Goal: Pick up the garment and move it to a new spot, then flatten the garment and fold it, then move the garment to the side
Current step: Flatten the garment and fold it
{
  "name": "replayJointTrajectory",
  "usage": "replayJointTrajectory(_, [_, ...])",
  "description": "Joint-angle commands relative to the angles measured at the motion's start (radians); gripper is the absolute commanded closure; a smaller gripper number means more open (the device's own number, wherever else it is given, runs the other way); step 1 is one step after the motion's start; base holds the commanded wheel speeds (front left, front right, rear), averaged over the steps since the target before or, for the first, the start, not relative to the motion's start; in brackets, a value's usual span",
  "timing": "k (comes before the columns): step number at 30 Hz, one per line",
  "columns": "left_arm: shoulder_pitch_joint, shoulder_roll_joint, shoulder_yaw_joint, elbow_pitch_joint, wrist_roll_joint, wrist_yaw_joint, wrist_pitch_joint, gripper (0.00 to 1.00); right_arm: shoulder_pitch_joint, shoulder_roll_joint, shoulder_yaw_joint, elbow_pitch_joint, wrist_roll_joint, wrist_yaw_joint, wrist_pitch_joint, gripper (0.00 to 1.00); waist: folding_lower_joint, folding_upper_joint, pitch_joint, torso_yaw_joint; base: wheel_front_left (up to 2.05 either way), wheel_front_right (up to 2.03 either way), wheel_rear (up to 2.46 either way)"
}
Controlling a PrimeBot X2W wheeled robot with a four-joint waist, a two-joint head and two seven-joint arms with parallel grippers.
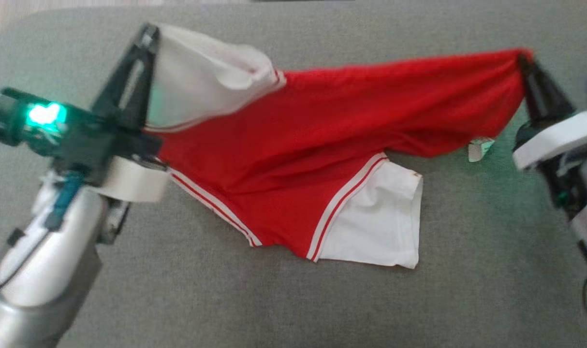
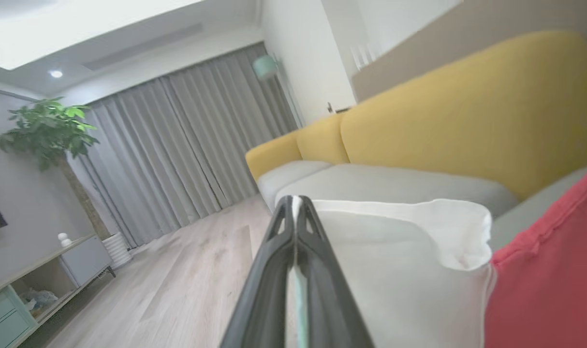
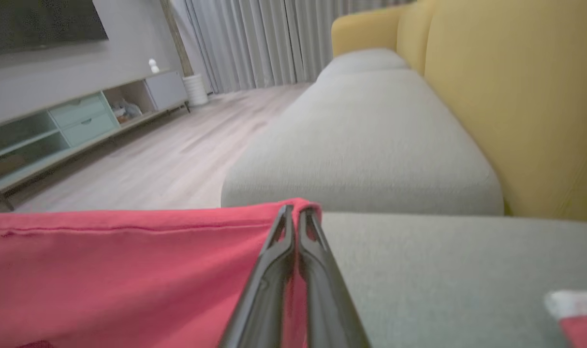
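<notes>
The garment [image 1: 322, 125] is a red shirt with white sleeves and red-and-white striped trim, stretched across the grey sofa seat [image 1: 274, 299]. My left gripper [image 1: 151, 31] is shut on the edge of one white sleeve [image 2: 400, 261] at the upper left and holds it raised. My right gripper [image 1: 521, 59] is shut on the red hem corner [image 3: 293, 205] at the upper right, lifting it. Between the two grips the red cloth sags. The other white sleeve [image 1: 380, 222] lies flat on the seat toward the front.
The yellow backrest [image 2: 467, 111] rises behind the grey seat cushions [image 3: 371, 140]. A small white tag [image 1: 479, 147] hangs below the hem near my right gripper. Wooden floor [image 3: 143, 159], a low cabinet [image 3: 56, 130], grey curtains [image 2: 187, 154] and a potted plant [image 2: 47, 130] lie beyond the sofa.
</notes>
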Motion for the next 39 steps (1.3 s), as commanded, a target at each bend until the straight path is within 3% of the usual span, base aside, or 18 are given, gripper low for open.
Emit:
replayJointTrajectory(1, [-0.046,0.055,0.076,-0.047,-0.023,-0.001,-0.017,1.00,-0.031,-0.040,-0.016,-0.055,-0.004,-0.001,-0.012,1.00,0.0000,-0.0001,-0.020,-0.012,0.00,0.00,0.00])
replayJointTrajectory(11, [-0.147,0.164,0.215,-0.153,-0.127,-0.065,-0.037,1.00,-0.050,-0.161,-0.177,-0.352,-0.069,-0.001,-0.014,1.00,0.0000,-0.0001,-0.108,-0.055,0.00,0.00,0.00])
replayJointTrajectory(16, [-0.240,0.198,0.249,-0.211,-0.163,-0.100,0.001,1.00,-0.054,-0.175,-0.272,-0.480,-0.105,-0.001,-0.005,1.00,0.0000,-0.0001,-0.141,-0.083,0.00,0.00,0.00])
replayJointTrajectory(22, [-0.399,0.192,0.254,-0.221,-0.200,-0.144,0.050,1.00,-0.100,-0.159,-0.361,-0.578,-0.160,-0.001,0.068,1.00,0.0000,-0.0001,-0.164,-0.106,0.00,0.00,0.00])
replayJointTrajectory(29, [-0.560,0.150,0.229,-0.078,-0.240,-0.188,0.103,1.00,-0.197,-0.137,-0.349,-0.553,-0.196,-0.001,0.139,1.00,0.0000,-0.0001,-0.148,-0.108,0.00,0.00,0.00])
replayJointTrajectory(34, [-0.646,0.128,0.168,0.089,-0.237,-0.228,0.161,1.00,-0.304,-0.117,-0.260,-0.447,-0.209,-0.001,0.176,1.00,0.0000,-0.0001,-0.073,-0.096,0.00,0.00,0.00])
replayJointTrajectory(39, [-0.751,0.095,0.116,0.247,-0.187,-0.249,0.118,1.00,-0.438,-0.102,-0.184,-0.310,-0.240,-0.001,0.138,1.00,0.0000,-0.0001,0.042,-0.075,0.00,0.00,0.00])
